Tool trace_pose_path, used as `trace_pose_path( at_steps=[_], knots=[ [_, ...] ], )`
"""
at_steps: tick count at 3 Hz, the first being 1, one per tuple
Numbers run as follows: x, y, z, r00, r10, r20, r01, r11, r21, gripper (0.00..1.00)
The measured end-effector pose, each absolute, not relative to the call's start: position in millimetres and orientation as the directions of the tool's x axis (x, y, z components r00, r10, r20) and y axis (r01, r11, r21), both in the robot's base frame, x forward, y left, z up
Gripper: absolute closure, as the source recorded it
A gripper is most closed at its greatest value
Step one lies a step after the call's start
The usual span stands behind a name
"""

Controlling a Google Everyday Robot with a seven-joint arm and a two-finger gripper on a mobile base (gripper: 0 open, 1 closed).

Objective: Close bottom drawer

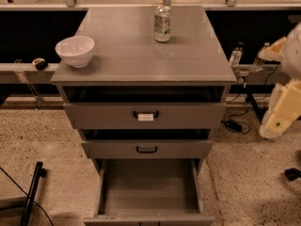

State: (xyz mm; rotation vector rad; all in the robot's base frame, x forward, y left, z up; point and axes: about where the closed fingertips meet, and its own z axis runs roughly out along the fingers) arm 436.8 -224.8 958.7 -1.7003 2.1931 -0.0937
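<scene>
The bottom drawer (148,187) is pulled far out of the grey cabinet (141,62). Its deep, plain grey tray is empty, and its front (148,219) runs along the lower edge of the view; the handle is out of view. Above it, the middle drawer (146,149) with a black handle and the top drawer (145,115) with a white-tagged handle each stand slightly open. My gripper (276,117) is the cream-coloured part at the right edge of the view. It hangs to the right of the cabinet well above top-drawer height and touches nothing.
A white bowl (75,50) stands on the cabinet top at the left and a drink can (162,24) at the back middle. Cables and a plug (233,125) lie on the speckled floor to the right. A black bar (32,192) lies at the lower left.
</scene>
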Motion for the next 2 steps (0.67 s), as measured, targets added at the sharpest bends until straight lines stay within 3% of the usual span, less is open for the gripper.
trace_pose_path(
  at_steps=[1,2],
  knots=[
    [422.1,-251.7,890.4,-0.193,-0.922,-0.337,-0.932,0.28,-0.23,0.0],
    [417.5,-255.7,883.7,-0.141,-0.928,-0.344,-0.94,0.235,-0.249,0.0]
  ],
)
